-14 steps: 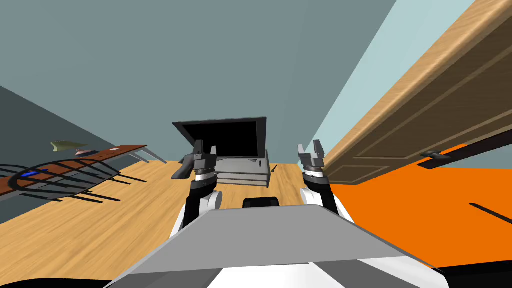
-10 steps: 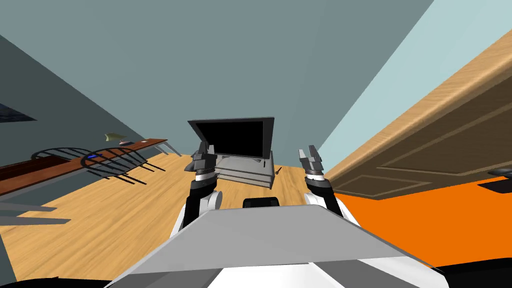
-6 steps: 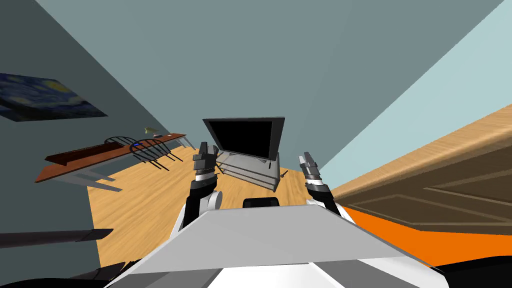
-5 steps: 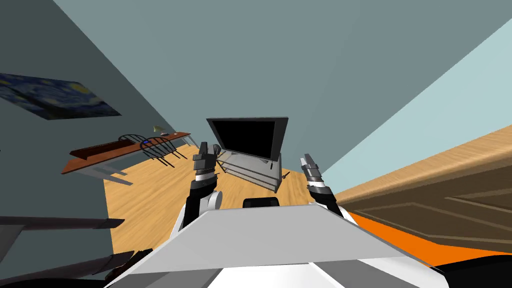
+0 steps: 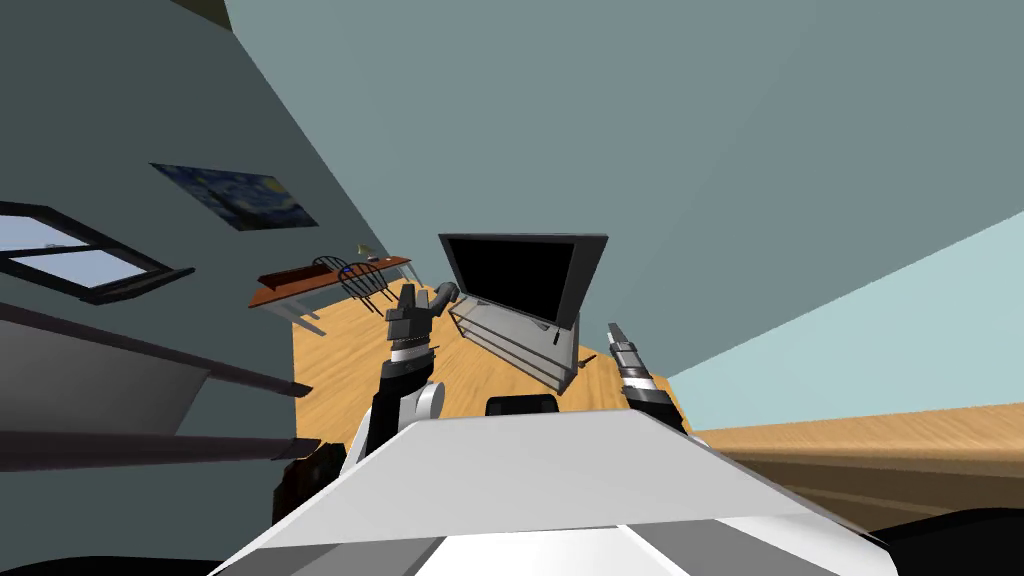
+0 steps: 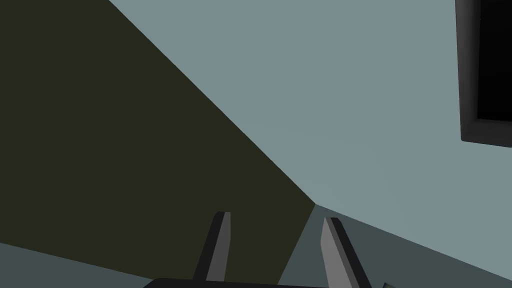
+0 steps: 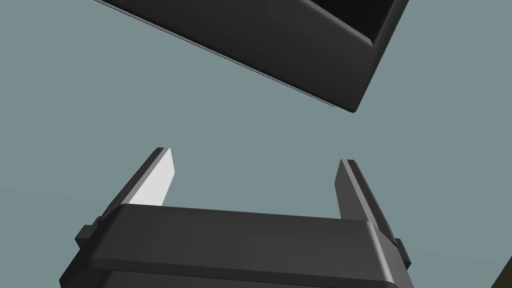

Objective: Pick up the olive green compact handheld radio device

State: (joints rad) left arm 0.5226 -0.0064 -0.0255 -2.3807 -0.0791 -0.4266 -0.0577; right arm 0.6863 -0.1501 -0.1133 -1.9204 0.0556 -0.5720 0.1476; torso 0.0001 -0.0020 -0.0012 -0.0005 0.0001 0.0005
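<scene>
head view: a small olive-green object (image 5: 362, 248), too small to resolve further, sits at the far end of the brown desk (image 5: 290, 282) by the left wall, behind a dark wire chair (image 5: 362, 280), well apart from both arms. left end effector (image 6: 274, 245) and right end effector (image 7: 255, 175): both released, fingers parted, nothing between. ahead: black television (image 5: 520, 275) on a grey stand (image 5: 520, 345).

The left forearm (image 5: 386, 400) and right forearm (image 5: 652, 402) were finished in black, with wrists banded in grey and white. The left hand (image 5: 413, 293) and right hand (image 5: 613, 328) were each formed as a dark box fitted with two thin, light grey, blade-like fingers (image 7: 159, 176).
</scene>
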